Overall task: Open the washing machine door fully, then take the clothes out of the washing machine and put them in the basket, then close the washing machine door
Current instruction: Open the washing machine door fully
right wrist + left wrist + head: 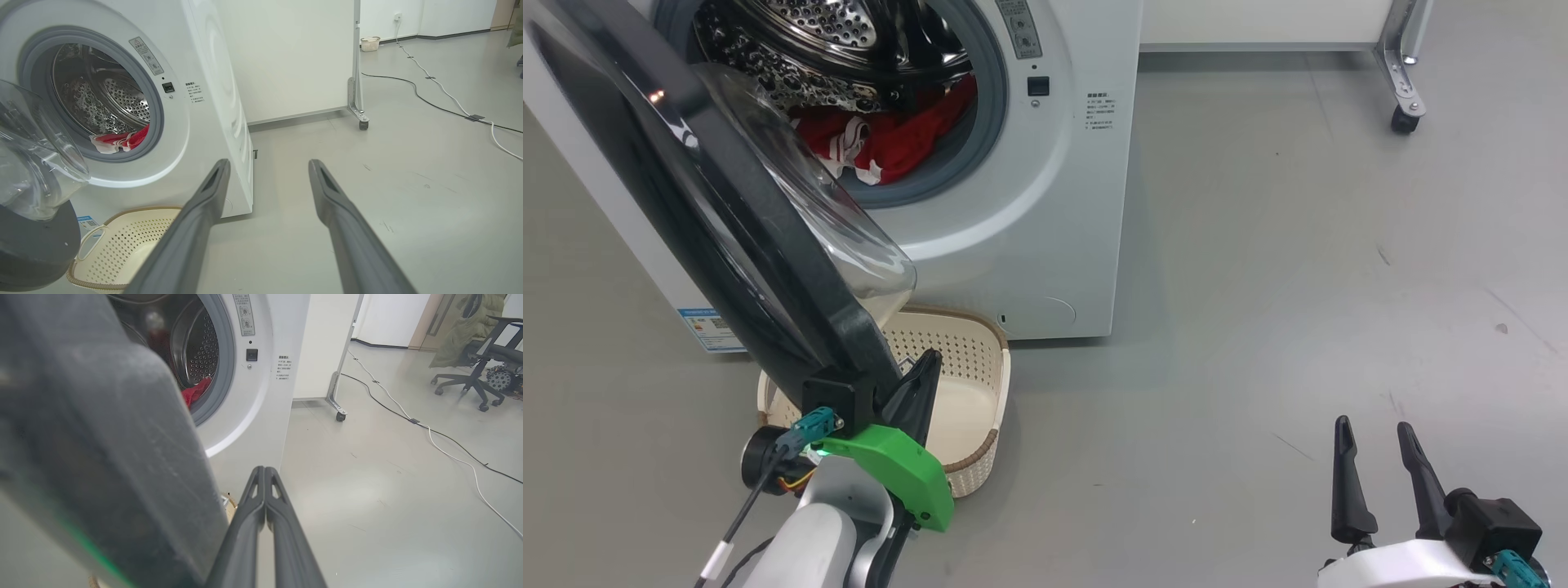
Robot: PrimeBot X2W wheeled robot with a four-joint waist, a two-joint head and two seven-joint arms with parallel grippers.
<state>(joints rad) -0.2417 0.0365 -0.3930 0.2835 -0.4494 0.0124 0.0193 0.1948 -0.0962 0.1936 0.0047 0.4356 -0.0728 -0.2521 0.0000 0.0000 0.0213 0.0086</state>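
Observation:
The washing machine stands with its door swung partway out toward me, the clear glass bowl facing the drum. Red clothes with white trim lie in the drum's mouth, also seen as clothes and clothes. The cream basket sits on the floor under the door's lower edge. My left gripper is shut and empty, its fingers pressed together close beside the door's inner rim, above the basket; I cannot confirm contact. My right gripper is open and empty over bare floor, right of the machine.
A white panel on a metal leg with a caster stands right of the machine. Black and white cables run across the grey floor. An office chair stands far off. The basket shows left of my right fingers.

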